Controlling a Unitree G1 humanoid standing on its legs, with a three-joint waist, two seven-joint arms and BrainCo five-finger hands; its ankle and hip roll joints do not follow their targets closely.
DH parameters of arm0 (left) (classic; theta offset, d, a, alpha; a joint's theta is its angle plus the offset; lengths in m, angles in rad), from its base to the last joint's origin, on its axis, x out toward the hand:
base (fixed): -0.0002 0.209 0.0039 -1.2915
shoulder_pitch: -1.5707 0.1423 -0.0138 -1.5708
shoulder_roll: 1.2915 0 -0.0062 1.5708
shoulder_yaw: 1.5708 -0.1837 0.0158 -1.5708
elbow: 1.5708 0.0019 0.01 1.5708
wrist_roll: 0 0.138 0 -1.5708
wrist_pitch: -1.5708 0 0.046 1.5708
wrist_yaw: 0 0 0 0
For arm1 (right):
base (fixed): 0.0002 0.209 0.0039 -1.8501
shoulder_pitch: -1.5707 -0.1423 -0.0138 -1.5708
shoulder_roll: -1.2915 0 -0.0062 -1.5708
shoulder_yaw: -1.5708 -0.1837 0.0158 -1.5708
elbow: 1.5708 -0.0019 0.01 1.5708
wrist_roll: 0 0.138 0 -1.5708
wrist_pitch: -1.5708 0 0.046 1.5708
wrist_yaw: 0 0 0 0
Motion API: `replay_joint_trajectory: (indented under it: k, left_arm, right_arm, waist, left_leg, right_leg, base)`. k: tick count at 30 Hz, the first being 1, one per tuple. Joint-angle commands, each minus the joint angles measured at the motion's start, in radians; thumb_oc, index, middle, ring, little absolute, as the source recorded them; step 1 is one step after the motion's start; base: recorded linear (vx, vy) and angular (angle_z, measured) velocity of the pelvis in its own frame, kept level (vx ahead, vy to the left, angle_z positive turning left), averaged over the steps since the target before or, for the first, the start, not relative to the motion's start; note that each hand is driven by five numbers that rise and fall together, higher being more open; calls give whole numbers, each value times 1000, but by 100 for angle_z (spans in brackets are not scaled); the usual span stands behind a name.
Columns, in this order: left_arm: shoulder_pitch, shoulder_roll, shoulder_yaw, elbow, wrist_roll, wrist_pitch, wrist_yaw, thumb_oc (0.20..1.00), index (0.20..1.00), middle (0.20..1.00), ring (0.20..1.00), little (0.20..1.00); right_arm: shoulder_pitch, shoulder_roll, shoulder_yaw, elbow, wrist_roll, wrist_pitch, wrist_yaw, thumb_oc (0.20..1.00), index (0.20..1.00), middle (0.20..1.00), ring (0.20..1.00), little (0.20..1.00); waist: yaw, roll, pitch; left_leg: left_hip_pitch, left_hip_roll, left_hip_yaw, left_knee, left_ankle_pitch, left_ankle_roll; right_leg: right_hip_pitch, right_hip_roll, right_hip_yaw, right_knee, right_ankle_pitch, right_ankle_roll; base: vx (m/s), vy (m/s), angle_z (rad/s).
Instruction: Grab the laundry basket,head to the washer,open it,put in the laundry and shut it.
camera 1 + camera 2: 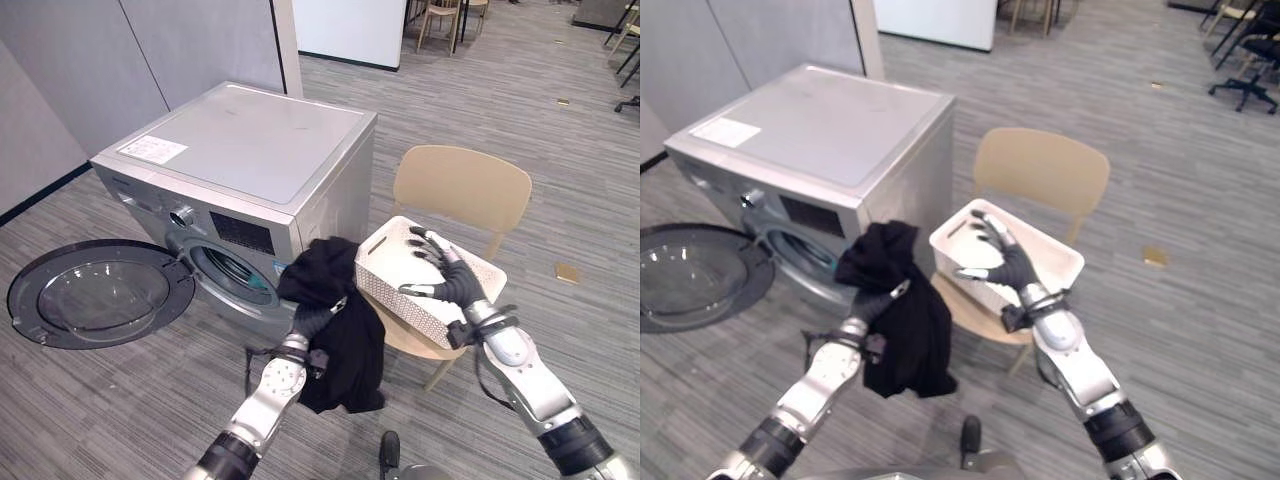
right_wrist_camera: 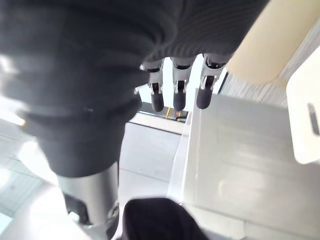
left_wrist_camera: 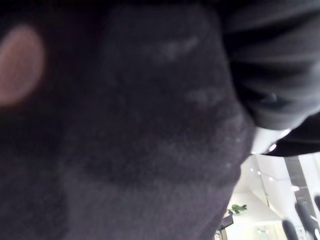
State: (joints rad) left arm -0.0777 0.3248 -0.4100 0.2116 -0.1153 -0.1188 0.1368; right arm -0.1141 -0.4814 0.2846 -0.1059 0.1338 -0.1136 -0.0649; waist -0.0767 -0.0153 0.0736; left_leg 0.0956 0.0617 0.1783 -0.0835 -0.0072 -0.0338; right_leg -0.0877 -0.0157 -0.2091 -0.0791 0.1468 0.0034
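One washer (image 1: 250,150) filled the upper left of the frame, its one round door (image 1: 95,292) swung open at far left and the drum mouth up-left of the one black garment (image 1: 335,320) hanging at lower centre. The left hand (image 1: 318,318) was gripping that cloth. The right hand (image 1: 440,270) hovered open-fingered over the one white basket (image 1: 385,280) on the one chair (image 1: 462,185).

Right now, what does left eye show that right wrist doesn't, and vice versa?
Left eye alone: the washer's open door, the drum opening, and the left hand gripping the black garment. Right wrist alone: the right hand from close up, fingers relaxed. Both share the white basket on the chair.
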Motion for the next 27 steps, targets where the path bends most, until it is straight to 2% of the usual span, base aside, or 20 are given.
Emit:
replay_joint_trajectory:
  k: [1,5,8,11,15,20,22,23,24,25,26,27]
  left_arm:
    - [-46,14,42,-5,-38,-62,-8,200,200,200,200,200]
    - [59,56,139,29,-20,-52,-58,200,200,200,200,200]
    - [112,75,185,56,-6,-47,-75,200,200,200,200,200]
    - [211,98,273,143,20,-32,-107,200,200,200,200,200]
    - [297,86,358,219,39,-13,-109,200,200,200,200,200]
    - [327,62,413,262,15,-1,-89,200,200,200,200,200]
    - [310,61,419,271,-4,0,-71,200,200,200,200,200]
    - [286,66,413,270,-15,0,-61,200,200,200,200,200]
    - [285,66,414,270,-15,0,-61,200,200,200,200,200]
    - [277,66,412,270,-21,-1,-54,200,200,200,200,200]
    - [274,56,414,269,-28,-2,-52,200,200,200,200,200]
    - [274,56,415,269,-28,-1,-51,200,200,200,200,200]
  right_arm:
    - [-9,-10,-50,-32,-95,-53,-26,1000,1000,1000,1000,1000]
    - [158,-72,-121,74,-136,-25,37,1000,1000,1000,1000,1000]
    - [238,-75,-147,157,-154,-13,63,1000,1000,1000,1000,1000]
    - [305,-52,-178,334,-205,-10,83,1000,1000,1000,1000,1000]
    - [329,-9,-180,464,-216,-5,95,1000,1000,1000,1000,1000]
    - [301,16,-165,527,-215,2,83,1000,1000,1000,1000,1000]
    - [278,30,-160,547,-205,2,67,1000,1000,1000,1000,1000]
    - [258,35,-164,554,-193,4,43,1000,1000,1000,1000,1000]
    - [257,35,-164,555,-193,4,43,1000,1000,1000,1000,1000]
    - [252,34,-162,570,-196,7,29,1000,1000,1000,1000,1000]
    - [245,30,-153,579,-211,21,18,1000,1000,1000,1000,1000]
    - [244,30,-152,579,-211,21,17,1000,1000,1000,1000,1000]
  waist:
    - [12,-28,-31]
    - [7,-25,-25]
    - [5,-23,-22]
    - [8,-18,-12]
    - [18,-12,4]
    - [40,-12,40]
    - [58,-18,83]
    - [71,-26,124]
    - [69,-26,120]
    - [72,-26,127]
    - [82,-25,126]
    - [81,-25,127]
  left_leg:
    - [-41,-15,-8,-4,-27,-5]
    - [-40,-12,-10,-4,-22,-8]
    - [-39,-11,-10,-4,-20,-9]
    - [-35,-9,-11,-4,-14,-8]
    - [-32,-8,-13,-4,-8,-7]
    - [-49,-6,-31,24,-2,-5]
    - [-119,-8,-47,100,-6,-9]
    - [-210,-6,-40,205,-13,-26]
    - [-216,-6,-42,206,-11,-25]
    - [-239,11,-3,226,-9,-31]
    - [-233,63,75,230,-24,-41]
    - [-232,64,74,232,-25,-41]
  right_leg:
    - [138,-49,60,47,-211,113]
    - [138,-46,60,57,-217,111]
    - [138,-44,56,61,-220,109]
    - [139,-42,56,64,-225,106]
    - [143,-39,56,66,-232,99]
    - [136,-38,46,83,-245,90]
    - [112,-47,30,102,-249,84]
    - [95,-68,-17,113,-255,74]
    - [91,-68,-19,112,-253,74]
    - [86,-79,-56,109,-255,72]
    - [105,-95,-107,98,-273,79]
    - [106,-94,-107,97,-273,79]
  base:
    - [0,0,0]
    - [0,0,0]
    - [1,-14,0]
    - [0,-10,0]
    - [-4,-10,-2]
    - [-45,-20,3]
    - [-245,-43,13]
    - [-265,-40,39]
    - [-224,-19,97]
    - [-2,29,118]
    - [3,27,131]
    - [82,64,94]
